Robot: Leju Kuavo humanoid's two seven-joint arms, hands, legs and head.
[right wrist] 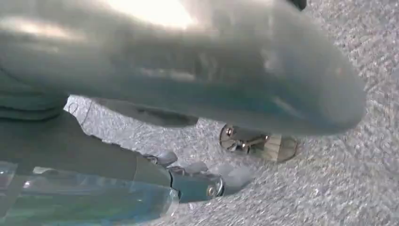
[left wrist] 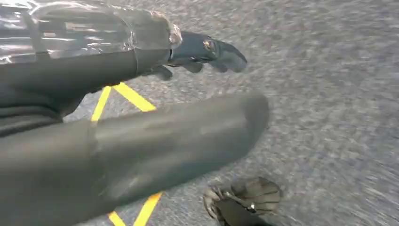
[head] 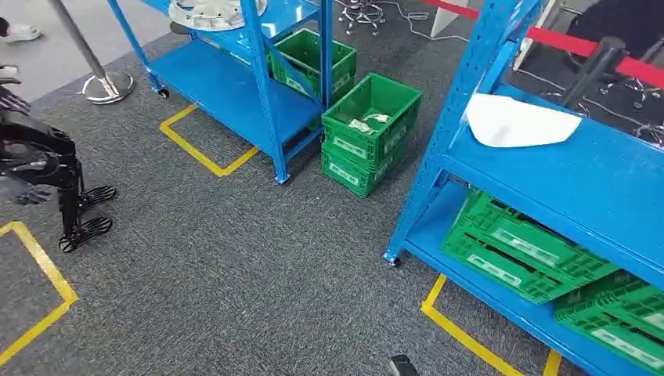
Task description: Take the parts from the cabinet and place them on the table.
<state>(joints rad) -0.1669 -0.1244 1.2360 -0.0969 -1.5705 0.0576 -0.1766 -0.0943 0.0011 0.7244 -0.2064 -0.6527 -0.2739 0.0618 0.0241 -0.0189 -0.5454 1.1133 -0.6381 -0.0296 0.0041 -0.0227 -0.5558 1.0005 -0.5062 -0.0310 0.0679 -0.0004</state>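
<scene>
A white flat part (head: 521, 121) lies on the upper shelf of the blue rack (head: 603, 180) at the right. A round silver part (head: 210, 12) rests on the top shelf of a second blue rack (head: 258, 94) at the back. My left hand (left wrist: 141, 70) hangs over grey carpet, fingers (left wrist: 211, 49) stretched out and apart from the thumb, holding nothing. My right hand (right wrist: 179, 179) also hangs above the carpet with nothing in it, its thumb blurred and close to the camera.
Two stacked green crates (head: 368, 133) stand on the floor between the racks, small pale items in the top one. More green crates (head: 525, 251) fill the right rack's bottom shelf. Another dark robot (head: 47, 164) stands at the left. Yellow tape (head: 203, 153) marks the carpet.
</scene>
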